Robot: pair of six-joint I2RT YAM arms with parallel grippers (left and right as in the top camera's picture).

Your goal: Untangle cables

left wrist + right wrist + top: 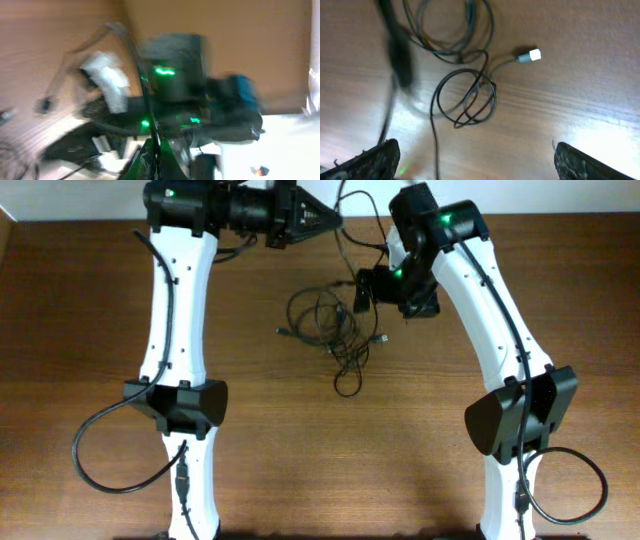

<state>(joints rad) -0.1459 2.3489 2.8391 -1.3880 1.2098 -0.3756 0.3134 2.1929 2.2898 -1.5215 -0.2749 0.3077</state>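
Loosely tangled, the cables (pixel 325 320) lie in the middle of the desk (pixel 300 470), whose top is brown and wood-grained. They are thin black cords in overlapping round loops, and the heap runs longest from the far edge toward the near side. One silvery plug (pixel 530 55) points away from the loops, up and right in the right wrist view. The right end effector (pixel 475 155) hangs above them, spread wide and holding nothing. The left end effector (pixel 330 220), near the far edge, is closed to a point; whether it pinches a cord I cannot tell.
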